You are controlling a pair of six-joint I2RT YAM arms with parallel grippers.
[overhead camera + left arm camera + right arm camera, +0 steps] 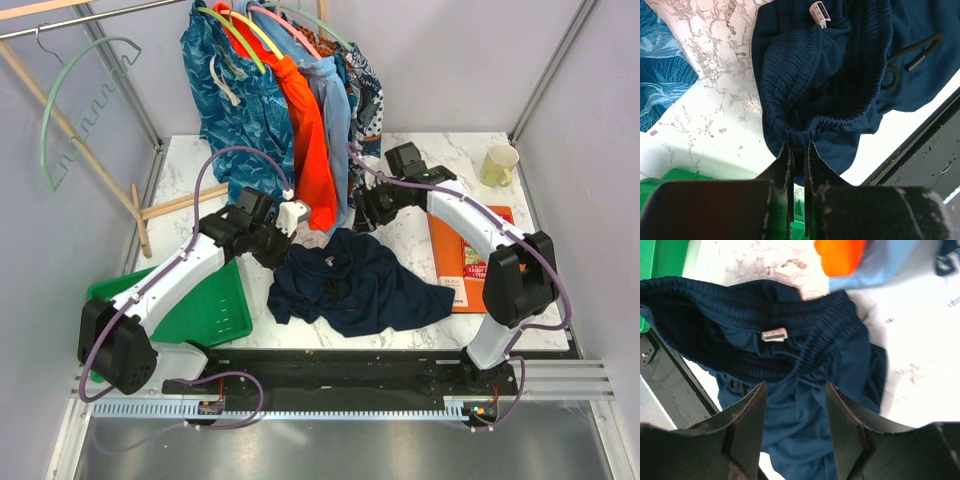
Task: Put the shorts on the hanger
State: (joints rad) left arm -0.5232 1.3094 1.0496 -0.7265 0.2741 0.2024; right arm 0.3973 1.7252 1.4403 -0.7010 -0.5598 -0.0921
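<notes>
Three pale walls [450, 60], marble table [452, 150], shorts [350, 282]

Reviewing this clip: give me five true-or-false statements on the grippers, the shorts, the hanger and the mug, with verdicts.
1. The left gripper is shut on the waistband of the shorts. True.
2. The right gripper grips the shorts. False: its jaws are open, above the fabric.
3. The hanger lies on the table. False: it hangs from the rail at upper left, apart from the shorts.
4. The shorts are not on the hanger. True.
5. The mug lies tipped over. False: it stands upright at the table's far right.
</notes>
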